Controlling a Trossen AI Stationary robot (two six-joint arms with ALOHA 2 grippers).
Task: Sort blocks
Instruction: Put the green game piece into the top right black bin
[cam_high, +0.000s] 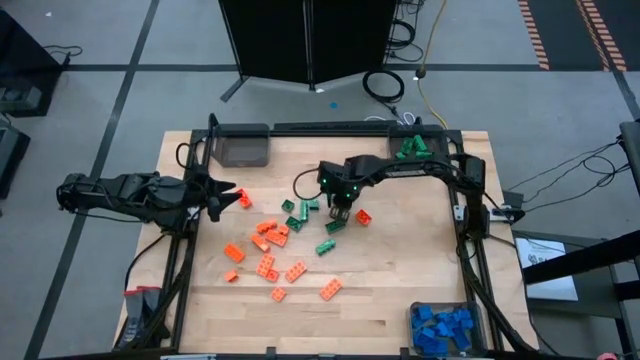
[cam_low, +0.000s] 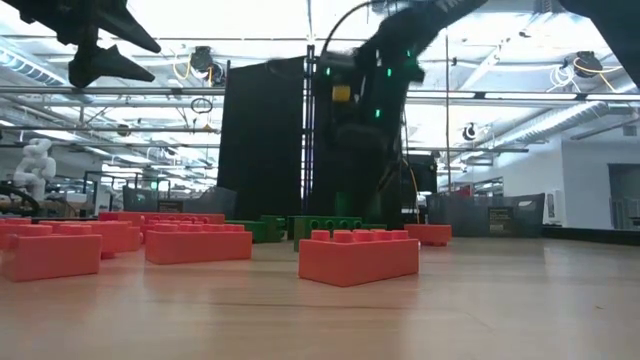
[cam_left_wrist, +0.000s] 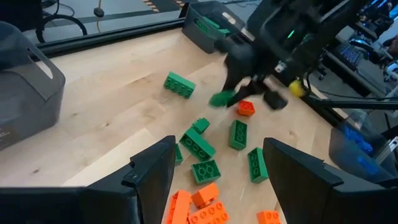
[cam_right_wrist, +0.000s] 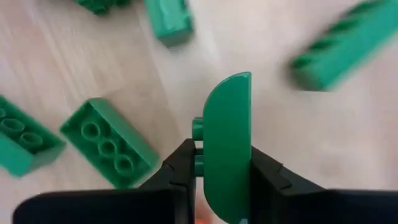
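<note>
Clamped on a green brick (cam_right_wrist: 227, 146), the right gripper (cam_right_wrist: 219, 180) has its two dark fingers pressed against the brick's flat sides, studs facing sideways; the left gripper (cam_left_wrist: 214, 165) stands partly open with nothing between its fingers.

From the high view, the right gripper (cam_high: 340, 205) hangs over the middle of the wooden table (cam_high: 400, 270), above the loose green bricks (cam_high: 305, 212). Orange bricks (cam_high: 268, 252) are scattered just beside these, towards the left arm. The left gripper (cam_high: 222, 195) waits near the table's left edge. A far bin (cam_high: 412, 148) holds green bricks, a near bin at the right corner (cam_high: 443, 328) holds blue ones, and a grey bin (cam_high: 244, 147) at the far left shows no contents.

In the low view, orange bricks (cam_low: 358, 255) sit in the foreground with green ones (cam_low: 300, 228) behind; the right arm (cam_low: 365, 90) comes down over them.

The left wrist view shows the right gripper (cam_left_wrist: 239, 93) carrying the green brick (cam_left_wrist: 221, 98) clear of the table, an orange brick (cam_left_wrist: 246, 108) just beside it and green bricks (cam_left_wrist: 238, 134) lying below.

The right wrist view gives the grip itself, with more green bricks (cam_right_wrist: 109, 142) on the wood underneath.

These bricks look light, rigid and smooth-sided, so they could slip or twist. Squeezing across two opposite flat walls, near the middle, seems the surest hold.
</note>
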